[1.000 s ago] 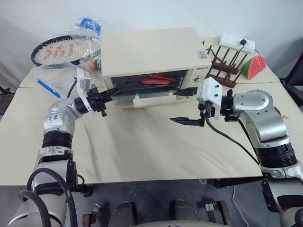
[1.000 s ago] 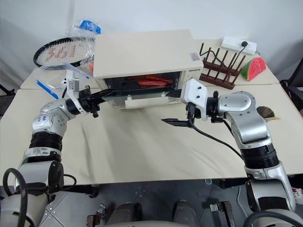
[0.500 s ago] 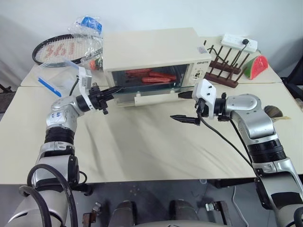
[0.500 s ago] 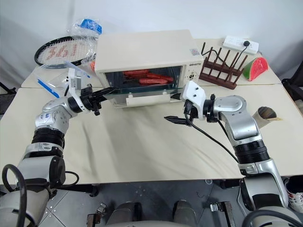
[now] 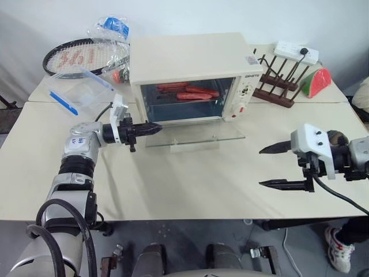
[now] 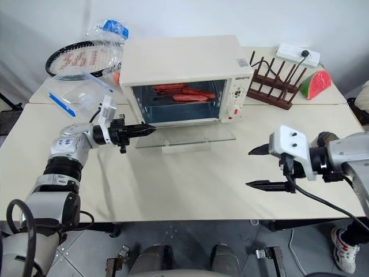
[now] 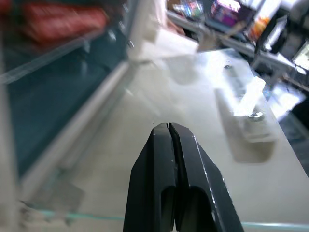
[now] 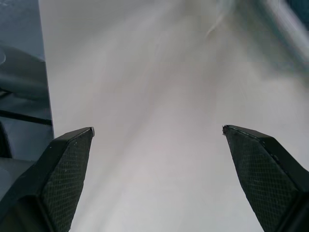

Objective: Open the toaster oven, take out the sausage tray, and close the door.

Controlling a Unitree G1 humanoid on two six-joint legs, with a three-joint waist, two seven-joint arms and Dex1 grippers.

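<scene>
The cream toaster oven (image 5: 190,57) stands at the back middle of the table. Its glass door (image 5: 196,134) is folded down flat, with the bar handle (image 5: 193,146) at the front. Reddish sausages (image 5: 189,92) lie on the sausage tray inside the open cavity; the tray's metal is hard to make out. My left gripper (image 5: 157,128) is shut and empty, pointing level across the door's left edge (image 7: 72,217). My right gripper (image 5: 262,167) hangs open and empty over the table's front right, well away from the oven.
A tennis racket (image 5: 75,57), a clear box with blue clips (image 5: 78,92) and a plastic bag (image 5: 109,29) lie left of the oven. To its right are a wooden rack (image 5: 277,86), a watermelon slice (image 5: 316,81) and a power strip (image 5: 295,52).
The door has dropped from partly open to flat. My right gripper has pulled away from the handle, back and to the right. My left gripper sank a little beside the door.
</scene>
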